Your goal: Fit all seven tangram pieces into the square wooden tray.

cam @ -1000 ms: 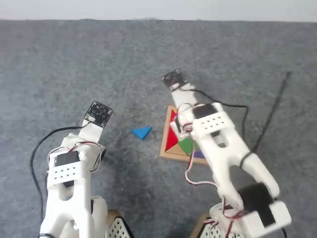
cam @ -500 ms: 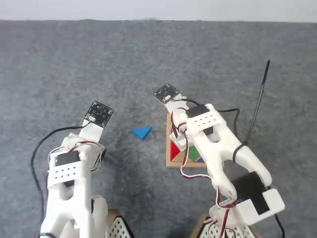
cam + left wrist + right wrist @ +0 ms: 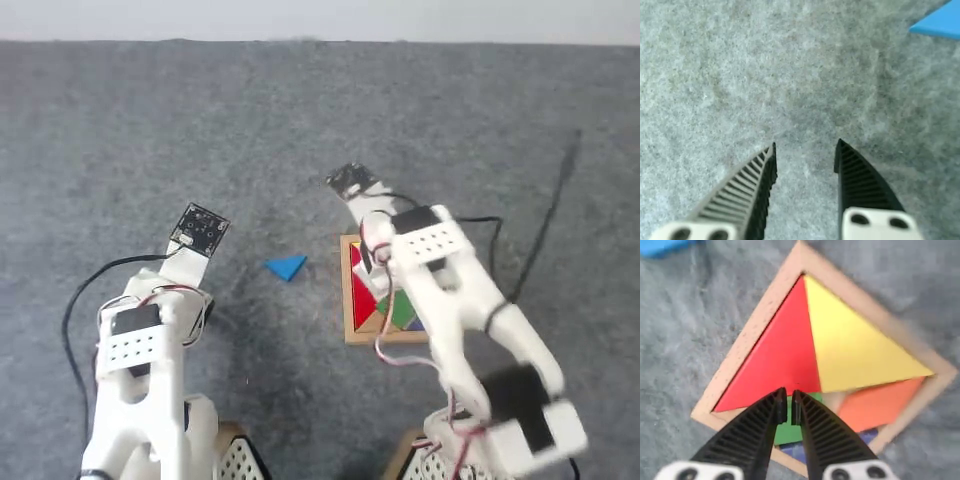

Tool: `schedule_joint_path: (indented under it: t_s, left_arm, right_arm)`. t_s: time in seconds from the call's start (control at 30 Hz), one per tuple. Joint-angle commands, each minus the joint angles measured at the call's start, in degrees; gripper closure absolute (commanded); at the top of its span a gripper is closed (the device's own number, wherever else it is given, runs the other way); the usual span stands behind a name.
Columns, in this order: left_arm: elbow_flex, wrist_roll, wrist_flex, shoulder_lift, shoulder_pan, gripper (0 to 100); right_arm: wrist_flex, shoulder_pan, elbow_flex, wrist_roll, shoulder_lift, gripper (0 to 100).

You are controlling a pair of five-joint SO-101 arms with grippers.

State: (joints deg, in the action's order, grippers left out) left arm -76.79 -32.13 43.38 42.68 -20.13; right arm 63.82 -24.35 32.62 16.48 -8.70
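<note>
The square wooden tray [image 3: 753, 335] lies on the grey carpet and holds a red triangle [image 3: 780, 355], a yellow triangle [image 3: 850, 345], an orange piece [image 3: 875, 405], a green piece [image 3: 790, 432] and a purple piece at its edge. My right gripper [image 3: 789, 392] is shut, tips over the seam between red and green. From above, the right arm [image 3: 430, 260] covers most of the tray [image 3: 348, 310]. A small blue triangle [image 3: 287, 267] lies loose on the carpet left of the tray. My left gripper [image 3: 805, 150] stands open over bare carpet, the blue triangle [image 3: 940, 22] beyond and off to one side.
Grey carpet covers the whole table. The left arm [image 3: 150, 320] stands at the near left. A black cable [image 3: 545, 230] trails to the right of the tray. Open carpet stretches behind both arms.
The right arm swung left, then back right, and the tray turned and slid a little right and nearer. The left arm and blue triangle stayed put.
</note>
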Motion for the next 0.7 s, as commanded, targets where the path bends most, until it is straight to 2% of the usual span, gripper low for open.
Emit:
schedule_joint_path:
  t_s: [0.0,0.17,0.23,0.43,0.67]
  left_arm:
    - [0.3,-0.4,0.1,0.4,0.0,82]
    - [0.3,-0.4,0.1,0.4,0.0,82]
    - [0.3,-0.4,0.1,0.4,0.0,82]
    - [0.3,-0.4,0.1,0.4,0.0,82]
    - [0.3,-0.4,0.1,0.4,0.0,82]
  right_arm:
    - [0.8,0.1,1.4,0.9,-10.6,96.5]
    - [-8.6,0.5,12.5,1.7,-11.0,96.1]
    - [-9.7,0.3,14.6,5.0,-8.3,96.1]
    - [-5.8,1.6,13.0,9.7,1.0,96.5]
    - [4.1,1.9,9.7,14.1,-4.4,96.5]
